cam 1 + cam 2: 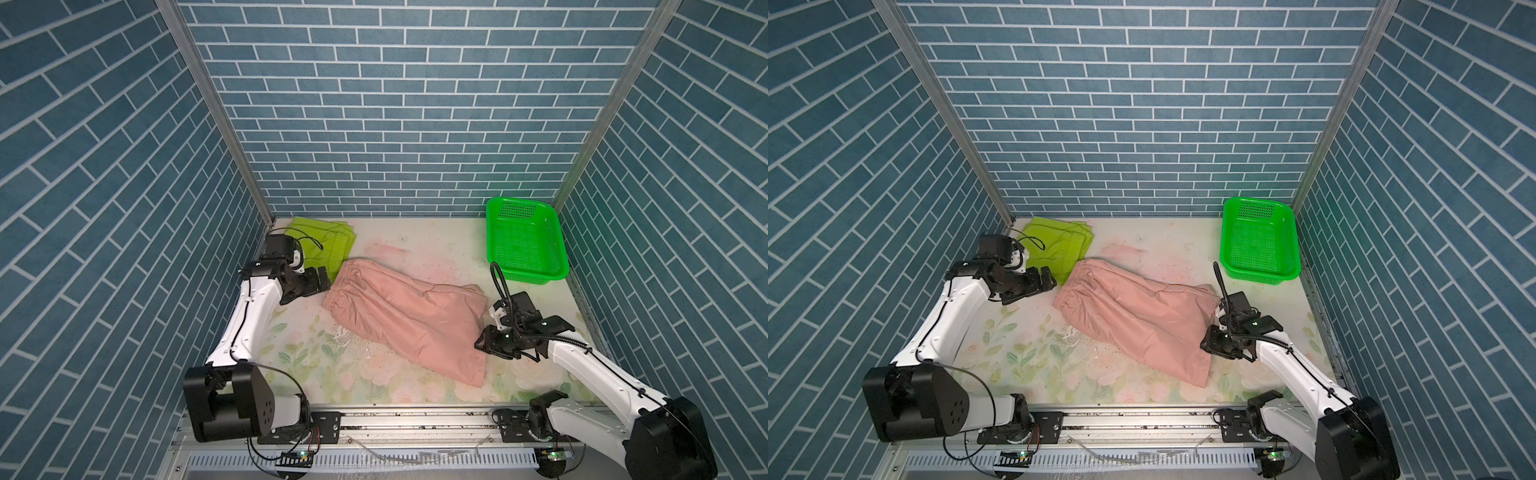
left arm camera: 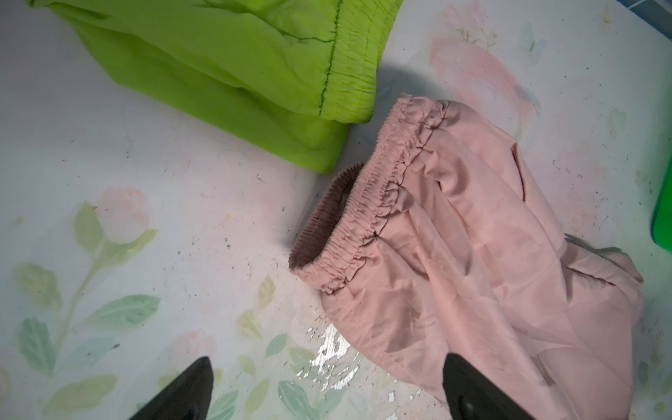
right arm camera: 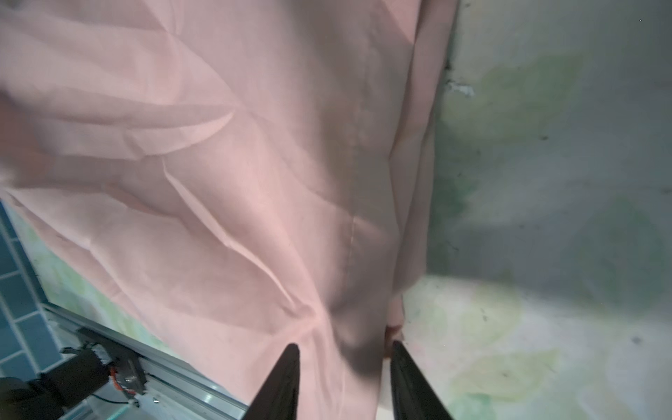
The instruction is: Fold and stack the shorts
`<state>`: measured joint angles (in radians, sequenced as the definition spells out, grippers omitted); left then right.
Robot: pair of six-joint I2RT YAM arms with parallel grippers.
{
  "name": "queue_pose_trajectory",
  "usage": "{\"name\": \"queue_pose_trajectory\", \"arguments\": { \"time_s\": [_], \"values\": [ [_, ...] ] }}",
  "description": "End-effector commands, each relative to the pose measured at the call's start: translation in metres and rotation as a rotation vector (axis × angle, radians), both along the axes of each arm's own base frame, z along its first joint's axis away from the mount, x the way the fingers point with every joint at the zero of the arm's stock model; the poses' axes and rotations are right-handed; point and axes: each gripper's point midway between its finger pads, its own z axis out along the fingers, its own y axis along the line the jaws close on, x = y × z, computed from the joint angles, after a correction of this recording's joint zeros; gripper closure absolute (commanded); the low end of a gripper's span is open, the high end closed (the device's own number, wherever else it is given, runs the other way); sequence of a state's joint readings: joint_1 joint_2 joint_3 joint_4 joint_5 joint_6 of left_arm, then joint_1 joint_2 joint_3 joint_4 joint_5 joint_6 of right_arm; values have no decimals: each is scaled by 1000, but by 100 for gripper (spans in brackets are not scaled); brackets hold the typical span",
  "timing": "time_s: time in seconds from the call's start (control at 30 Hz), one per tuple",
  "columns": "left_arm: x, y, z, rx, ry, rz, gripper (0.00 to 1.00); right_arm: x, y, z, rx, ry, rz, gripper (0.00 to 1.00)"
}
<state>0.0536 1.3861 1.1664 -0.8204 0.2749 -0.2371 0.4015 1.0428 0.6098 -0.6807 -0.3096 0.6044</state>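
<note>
One floral counter [image 1: 436,249] carries everything you see. Pink shorts [image 1: 407,316]: the largest item, lying creased and slantwise across the middle of it. Take them as your reference.

Green basket [image 1: 530,276]: beyond the pink pair's leg end, apart from the cloth.

Lime shorts [image 1: 320,245]: folded in layers, just beyond the gathered waistband [image 2: 367,203] of the pink pair. They nearly touch it and are not stacked on it.

Left pincer [image 1: 319,280]: just beside that waistband, jaws spread wide, nothing in them. Your left wrist view shows one fingertip [image 2: 472,392] against the pink cloth's edge, the other over bare counter.

Right pincer [image 3: 343,347]: at the pink pair's leg-hem end, jaws parted, released. Pink cloth lies under the gap, and you can see no pinch on it.
</note>
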Motion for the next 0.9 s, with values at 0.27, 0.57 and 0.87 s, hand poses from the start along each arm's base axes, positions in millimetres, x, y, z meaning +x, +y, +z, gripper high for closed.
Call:
{"name": "queue_pose_trajectory", "arguments": {
  "time_s": [0.27,0.57,0.87],
  "values": [
    [89,-26,-36,166,-77,-153,0,74,-30,36,-158,-242,-50,34],
    [132,-46,-44,119,-155,-272,0,129,-23,7,-84,-257,-17,31],
    [147,-59,-74,80,-123,-356,0,156,-26,-18,-29,-235,-39,31]
  ]
}}
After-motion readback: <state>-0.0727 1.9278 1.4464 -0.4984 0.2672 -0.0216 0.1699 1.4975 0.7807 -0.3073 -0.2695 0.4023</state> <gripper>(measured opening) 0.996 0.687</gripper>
